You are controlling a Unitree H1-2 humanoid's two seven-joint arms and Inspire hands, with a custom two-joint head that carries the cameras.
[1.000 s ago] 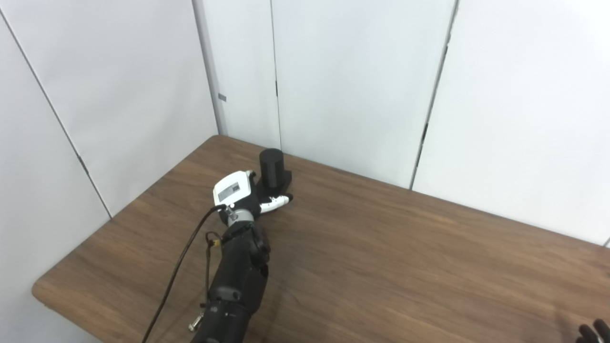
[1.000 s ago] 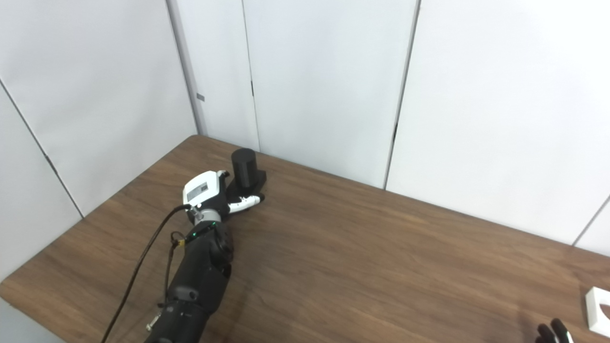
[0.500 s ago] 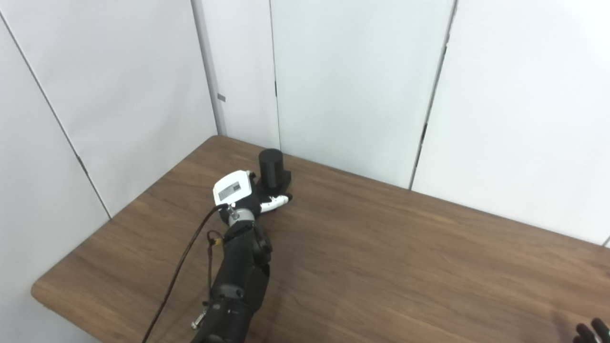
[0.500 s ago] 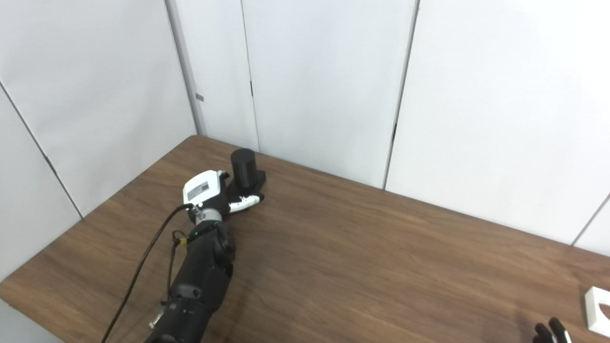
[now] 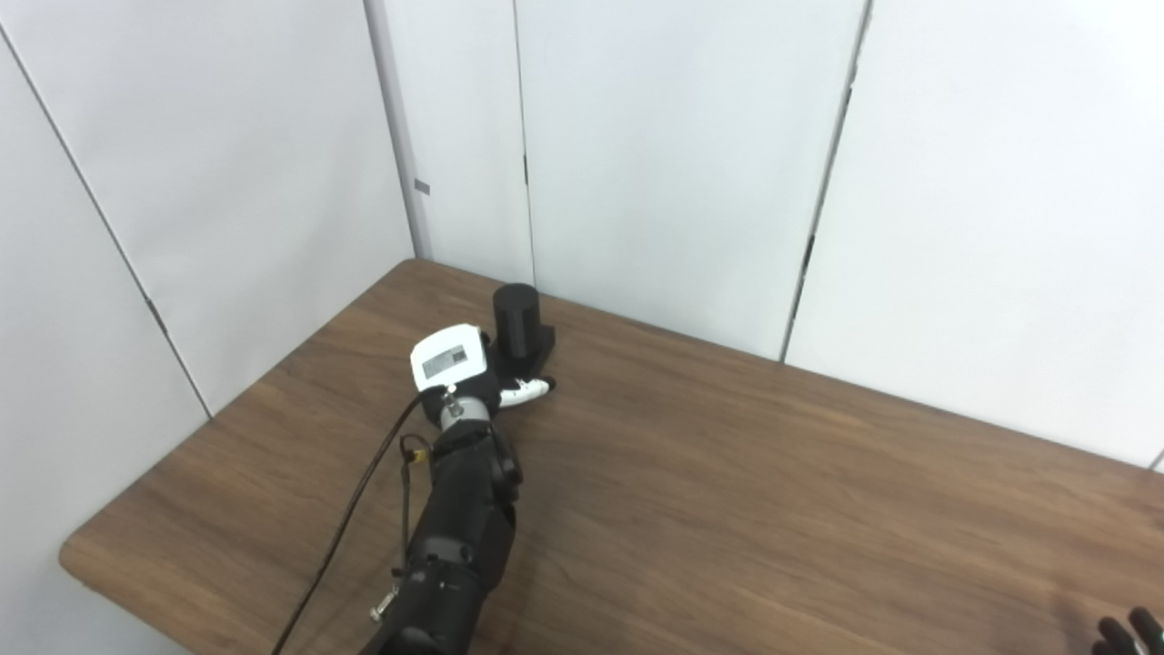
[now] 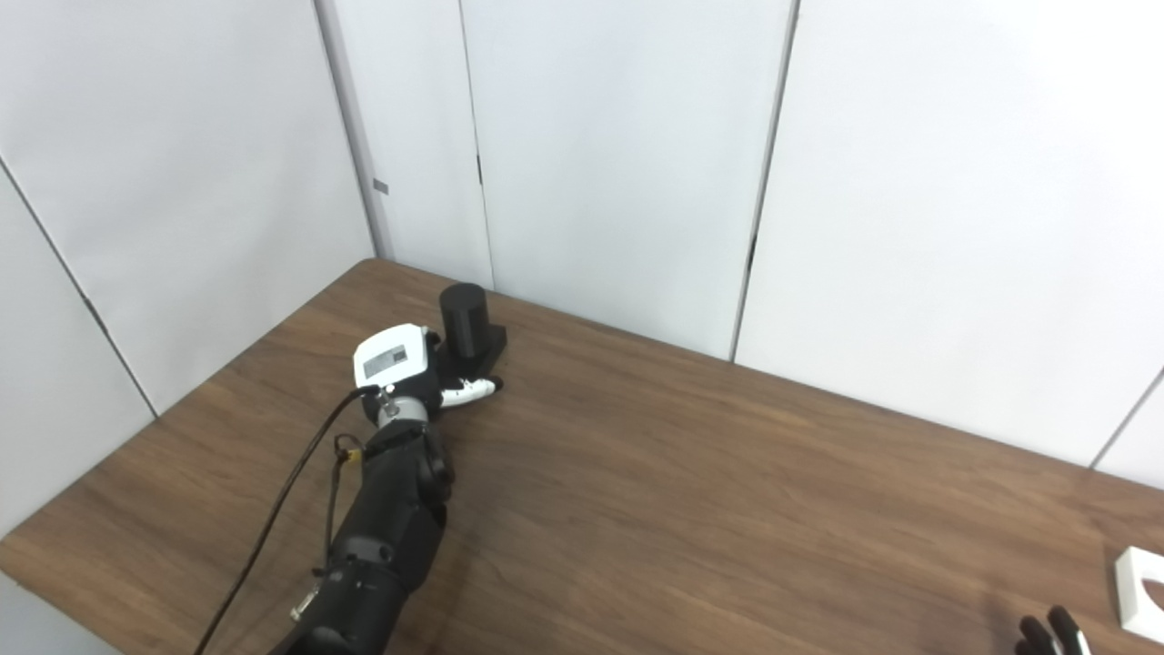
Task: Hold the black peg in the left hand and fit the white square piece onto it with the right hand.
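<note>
The step in hand was the first, taking hold of the black cylindrical peg on its square black base (image 5: 520,326), which stood upright near the far left corner of the dark wooden bench (image 5: 727,491). The left hand (image 5: 473,373) lay against its base; whether it gripped, I could not tell. The white square piece with a round hole (image 6: 1140,589) lay at the bench's right edge, the right hand (image 6: 1053,634) near it, barely in view. Next, a firm grasp and lift seemed needed.

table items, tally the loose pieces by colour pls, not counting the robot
black: 1, the black peg on its base, at the left hand
white: 1, the white square piece at the right edge, near the right hand
total: 2
</note>
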